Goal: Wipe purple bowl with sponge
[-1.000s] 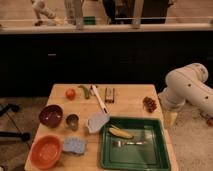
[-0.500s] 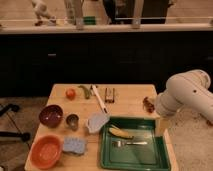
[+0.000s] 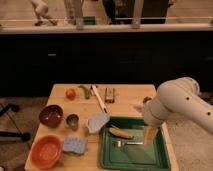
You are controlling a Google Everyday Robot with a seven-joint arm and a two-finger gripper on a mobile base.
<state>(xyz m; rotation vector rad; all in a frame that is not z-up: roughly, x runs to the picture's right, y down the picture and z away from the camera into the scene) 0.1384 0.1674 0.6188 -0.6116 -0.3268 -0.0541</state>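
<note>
A pale wooden worktop (image 3: 127, 96), rectangular, in front of a dark cabinet front. At the near left corner sits a round orange-red bowl (image 3: 46, 151) with a smooth, glossy interior. Behind it stands the purple bowl (image 3: 51, 115), round, dark maroon outside and lighter within, slightly smaller and apart from its neighbours. Farther back lies a small round orange-red fruit (image 3: 70, 93). A small dark metal cup (image 3: 72, 121) stands just right of the purple bowl. The sponge (image 3: 74, 145), a flat, soft-looking blue-grey rectangle, lies on the worktop just right of the orange-red bowl, in front of the cup. A curved green vegetable (image 3: 86, 91) lies near the fruit. A blue-grey scoop (image 3: 96, 122) with a long white handle points toward the far edge; a small brown block (image 3: 109, 94) lies beside the handle. A rectangular green tray (image 3: 134, 156) holds a banana (image 3: 121, 132) and a metal fork (image 3: 127, 143). The hand (image 3: 150, 136), pale tan, hangs over the tray's right side, fingers spread and holding nothing, beneath the bulky, smooth white arm (image 3: 175, 104).
</note>
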